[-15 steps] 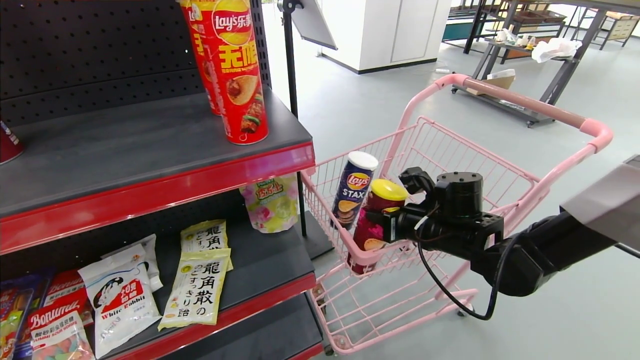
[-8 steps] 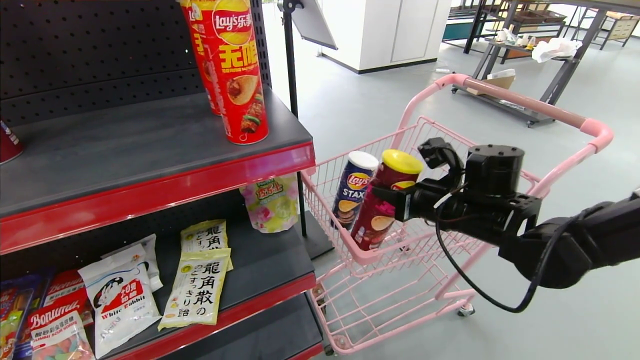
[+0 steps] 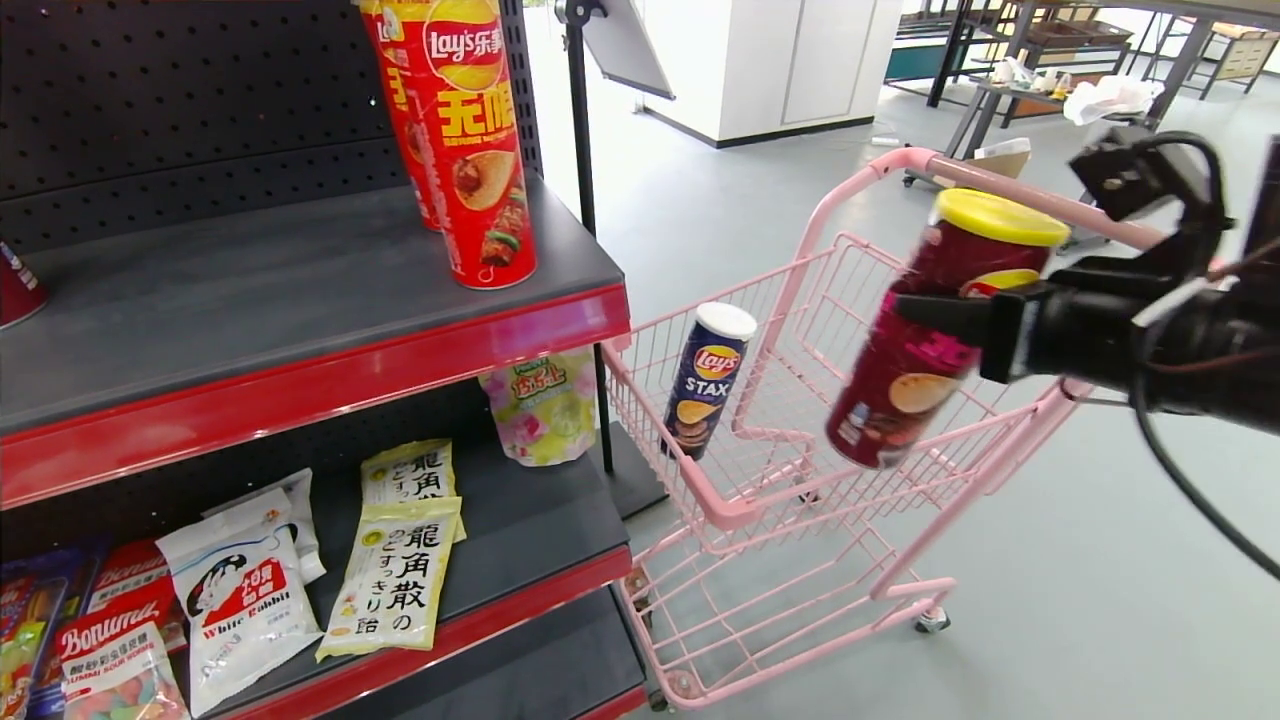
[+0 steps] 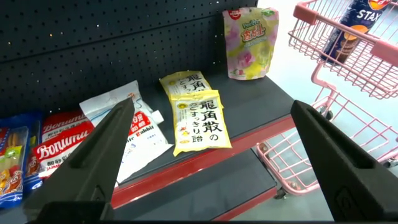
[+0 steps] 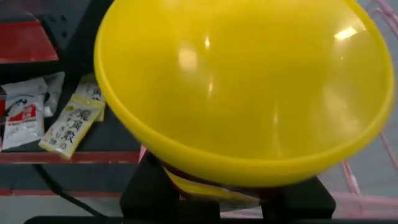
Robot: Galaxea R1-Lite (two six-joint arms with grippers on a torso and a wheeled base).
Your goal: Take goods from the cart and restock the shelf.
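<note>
Chip can (image 5: 208,186) clamped in right tool (image 5: 227,200), black fingers (image 5: 155,193) either side, yellow lid (image 5: 242,81) up front. Beyond tool: shelf (image 5: 28,40), yellow packet (image 5: 68,124), white packet (image 5: 22,121). Pink cart (image 5: 373,200) alongside.

The upper shelf (image 3: 250,290) has open room left of 2 red canisters (image 3: 482,150) standing at its right end.

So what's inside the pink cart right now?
One blue chips can with a white lid stands in the pink cart, leaning in its corner nearest the shelf. The maroon can in the right gripper covers part of the basket floor.
</note>
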